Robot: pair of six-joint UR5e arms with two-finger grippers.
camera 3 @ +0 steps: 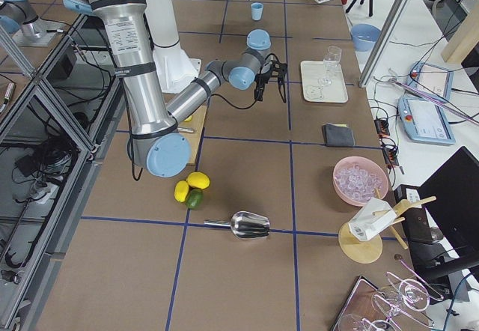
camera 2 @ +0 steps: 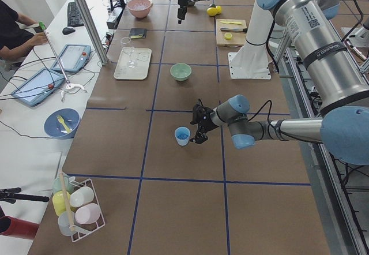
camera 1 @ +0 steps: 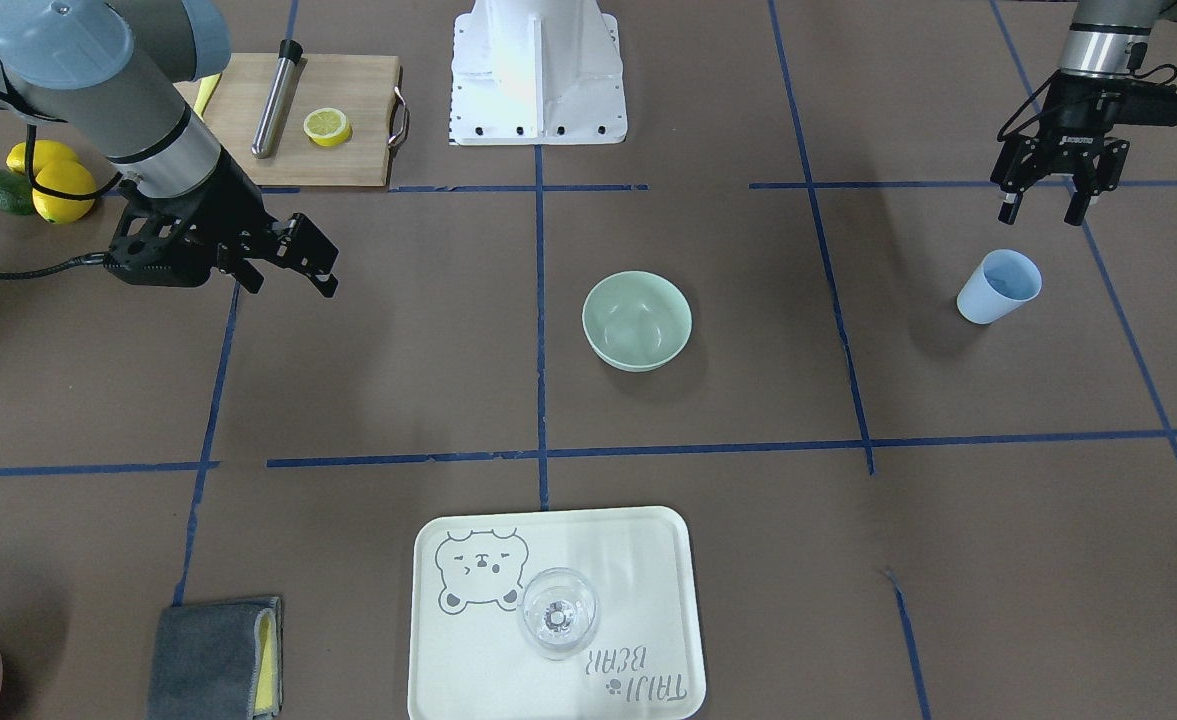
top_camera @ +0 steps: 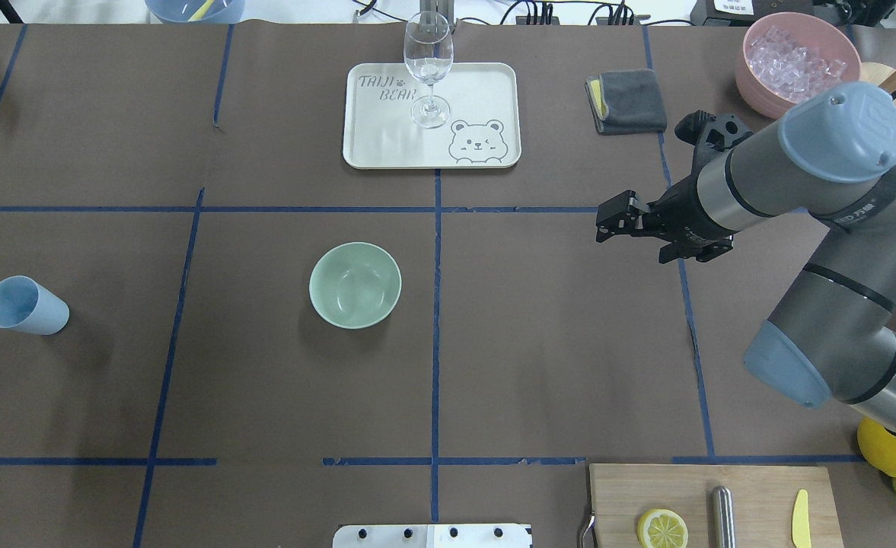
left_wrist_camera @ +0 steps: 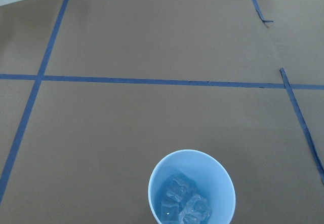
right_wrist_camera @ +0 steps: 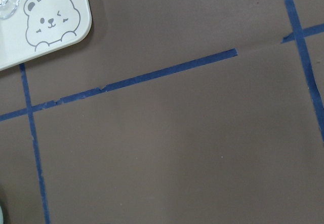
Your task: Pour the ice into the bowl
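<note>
While the ice (left_wrist_camera: pixel 182 206) sits in the blue cup (camera 1: pixel 998 285) out left, the left gripper (camera 1: pixel 1041 212) hovers just beside it, jaws spread; the bowl (camera 1: pixel 636 320) stands mid-table, and the right gripper (camera 1: pixel 291 285) has its jaws apart too.

Brown table (camera 1: pixel 998 560), gridded in blue tape (camera 1: pixel 540 250), spreads beneath the jaws; well beyond them I see a white desk (camera 2: pixel 23 162) (tablets (camera 2: pixel 74 57), a keyboard (camera 2: pixel 75 14)), evenly lit.

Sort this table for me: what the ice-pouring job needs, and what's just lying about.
Needed: ice in the light blue cup; bowl; left gripper, open near the cup.

Lying about: tray; wine glass; grey cloth; pink tub of spare ice; cutting board; lemon slice; whole lemons.
</note>
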